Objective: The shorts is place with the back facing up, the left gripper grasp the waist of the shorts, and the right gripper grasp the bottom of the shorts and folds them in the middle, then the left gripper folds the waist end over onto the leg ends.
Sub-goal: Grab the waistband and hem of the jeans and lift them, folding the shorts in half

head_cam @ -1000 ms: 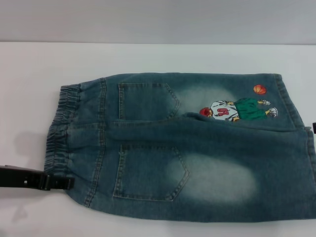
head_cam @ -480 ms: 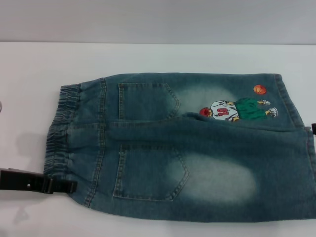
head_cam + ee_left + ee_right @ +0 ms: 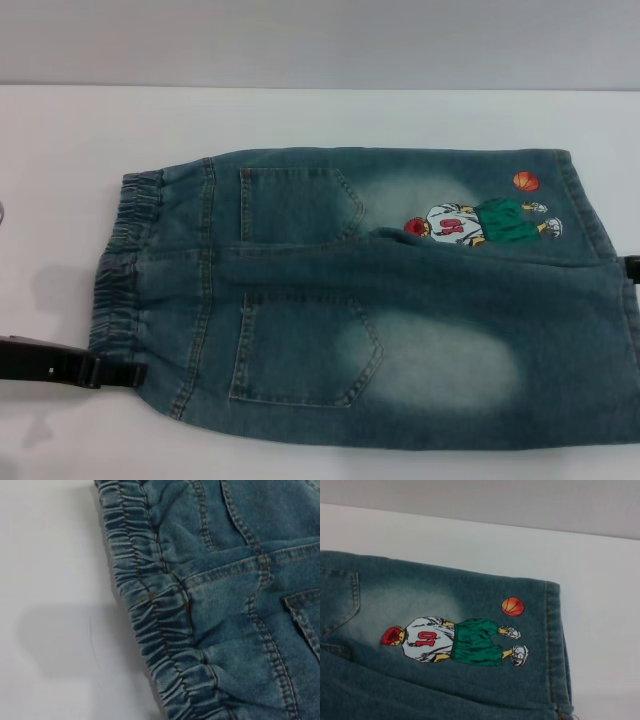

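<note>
The blue-green denim shorts (image 3: 380, 300) lie flat on the white table (image 3: 300, 115), pockets up. The gathered waist (image 3: 125, 270) is on the left and the leg ends (image 3: 590, 210) on the right. My left gripper (image 3: 132, 374) is a black bar low at the near left, its tip at the near corner of the waistband. The left wrist view shows the ruched waist (image 3: 160, 630) from close above. Only a black sliver of my right gripper (image 3: 632, 268) shows at the right edge, beside the bottom of the shorts. The cartoon print (image 3: 455, 640) and a stitched hem (image 3: 552, 645) fill the right wrist view.
Bare white table surrounds the shorts on the left and far sides. A grey wall (image 3: 320, 40) rises behind the table's far edge. The near leg runs out of the head view at the right.
My left gripper's tip has drawn back slightly to the left at the waistband corner. The right gripper's black sliver has shifted slightly lower at the right edge. The shorts have not moved.
</note>
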`<control>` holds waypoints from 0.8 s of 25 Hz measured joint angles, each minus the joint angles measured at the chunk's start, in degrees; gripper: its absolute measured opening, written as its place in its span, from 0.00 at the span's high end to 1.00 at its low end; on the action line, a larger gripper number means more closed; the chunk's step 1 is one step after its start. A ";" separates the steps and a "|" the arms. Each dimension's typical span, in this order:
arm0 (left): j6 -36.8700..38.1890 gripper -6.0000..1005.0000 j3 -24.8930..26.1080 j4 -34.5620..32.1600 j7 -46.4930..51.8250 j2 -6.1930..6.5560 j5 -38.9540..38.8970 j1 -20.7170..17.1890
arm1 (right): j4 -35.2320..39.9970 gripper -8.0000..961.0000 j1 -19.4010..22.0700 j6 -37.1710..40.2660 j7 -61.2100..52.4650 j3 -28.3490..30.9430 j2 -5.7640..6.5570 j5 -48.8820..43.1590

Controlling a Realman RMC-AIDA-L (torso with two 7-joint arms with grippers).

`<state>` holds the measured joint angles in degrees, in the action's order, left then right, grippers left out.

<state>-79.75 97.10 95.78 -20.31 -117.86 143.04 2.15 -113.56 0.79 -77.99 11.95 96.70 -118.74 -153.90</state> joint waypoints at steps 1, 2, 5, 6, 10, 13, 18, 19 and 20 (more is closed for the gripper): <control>0.06 0.18 0.00 -0.13 -0.01 0.00 0.02 0.06 | -0.02 0.26 0.00 0.00 0.00 -0.04 0.00 0.00; 0.12 0.18 0.00 -0.29 -0.02 0.00 0.03 0.12 | -0.05 0.26 -0.02 0.00 0.00 -0.06 0.00 0.00; 0.06 0.18 0.01 -0.91 -0.07 0.00 0.03 0.35 | -0.14 0.26 -0.11 -0.08 0.00 -0.11 0.00 0.00; 0.06 0.18 0.01 -0.91 -0.07 0.00 0.03 0.35 | -0.14 0.26 -0.11 -0.08 0.00 -0.11 0.00 0.00; 0.03 0.19 -0.78 -1.22 -0.09 -0.13 -0.37 0.52 | -0.18 0.26 -0.44 -0.36 0.00 -0.14 0.00 0.00; 0.07 0.19 -0.91 -1.33 0.01 -0.09 -0.24 0.81 | -0.18 0.26 -0.59 -0.64 0.00 -0.20 0.00 0.00; -0.25 0.19 -0.86 -1.07 0.06 -0.07 -0.13 1.12 | -0.18 0.27 -0.62 -0.87 0.00 -0.20 0.06 -0.01; -0.27 0.19 -0.76 -0.99 0.07 -0.05 -0.07 1.12 | -0.18 0.27 -0.61 -0.92 0.01 -0.20 0.06 -0.02; -0.28 0.19 -0.68 -0.93 0.09 -0.02 0.04 1.12 | -0.18 0.27 -0.60 -0.98 0.02 -0.20 0.07 -0.02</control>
<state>-80.04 96.42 94.85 -20.21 -117.88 143.08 3.27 -113.74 0.19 -78.97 11.98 96.50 -118.67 -153.92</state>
